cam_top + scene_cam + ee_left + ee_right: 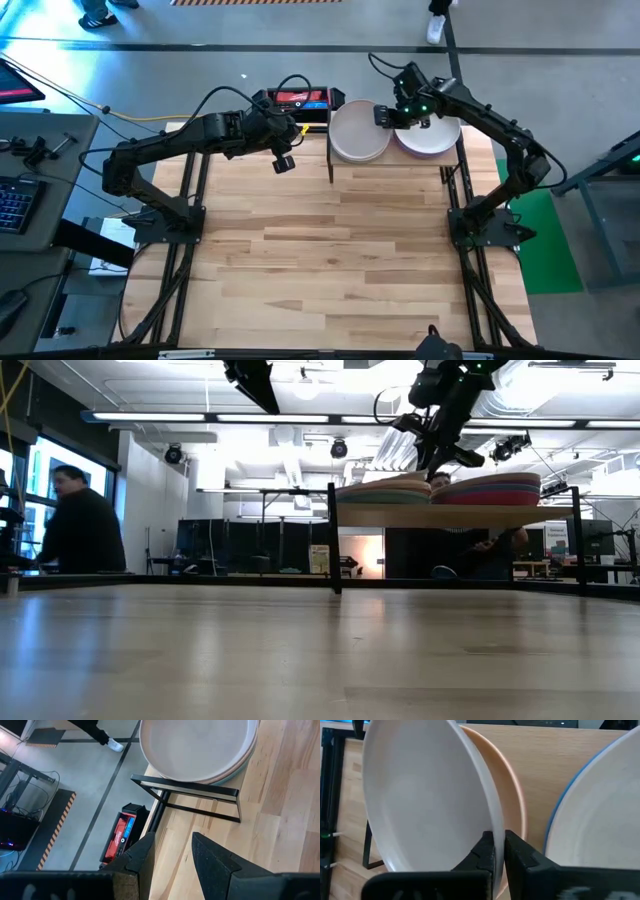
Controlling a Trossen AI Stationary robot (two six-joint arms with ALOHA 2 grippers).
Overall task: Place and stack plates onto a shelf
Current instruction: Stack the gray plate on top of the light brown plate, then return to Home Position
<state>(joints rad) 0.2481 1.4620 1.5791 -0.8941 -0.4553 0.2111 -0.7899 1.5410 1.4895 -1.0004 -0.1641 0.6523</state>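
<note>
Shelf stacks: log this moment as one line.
left end effector: open, hovering left of shelf | right end effector: shut on rim of top round matte cream plate | two plate stacks on shelf

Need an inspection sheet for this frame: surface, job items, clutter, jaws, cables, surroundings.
Surface: plank-topped table, bare in front of the shelf.
Job's things: shelf at the table's far edge carries two plate stacks, left stack with a pale plate on top, right stack with a pale purple top.
Clutter: red and black box beyond the table's far edge.
Grippers: right gripper jaws shut on the rim of the pale top plate; left gripper jaws open, empty, left of the shelf.
Cables: black loop and yellow lead by the left arm.
Surroundings: person in the room behind; desk with keyboard at left.
</note>
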